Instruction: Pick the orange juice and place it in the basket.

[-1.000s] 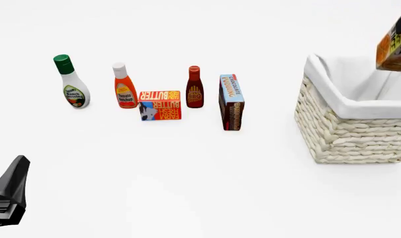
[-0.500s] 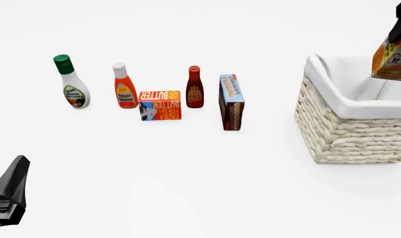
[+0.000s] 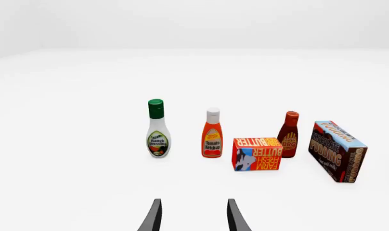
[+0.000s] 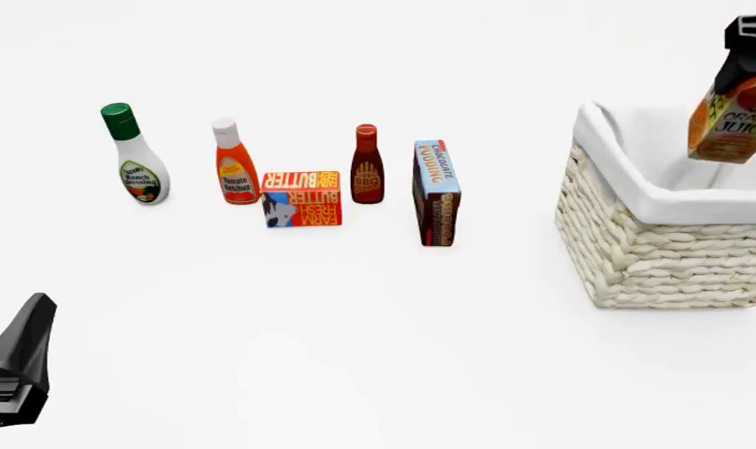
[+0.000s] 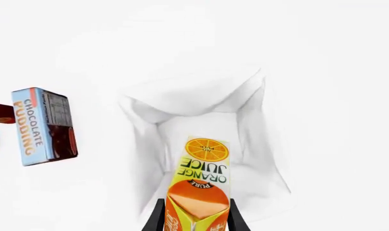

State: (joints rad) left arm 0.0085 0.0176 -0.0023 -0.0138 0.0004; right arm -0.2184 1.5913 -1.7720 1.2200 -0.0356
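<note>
1. We see the orange juice [image 5: 199, 183] clamped near its gable top by the right gripper [image 5: 196, 216], hanging over the basket [image 4: 640, 201].
2. We judge it stiff, possibly slippery; its fill is unclear.
3. The left gripper [image 3: 193, 216] stands open, empty.

Plain white tabletop [image 4: 353, 355], pale grey backdrop, soft even light

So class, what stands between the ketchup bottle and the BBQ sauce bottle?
The butter box stands between the ketchup bottle and BBQ sauce bottle, slightly nearer the camera, in the front view.
</note>
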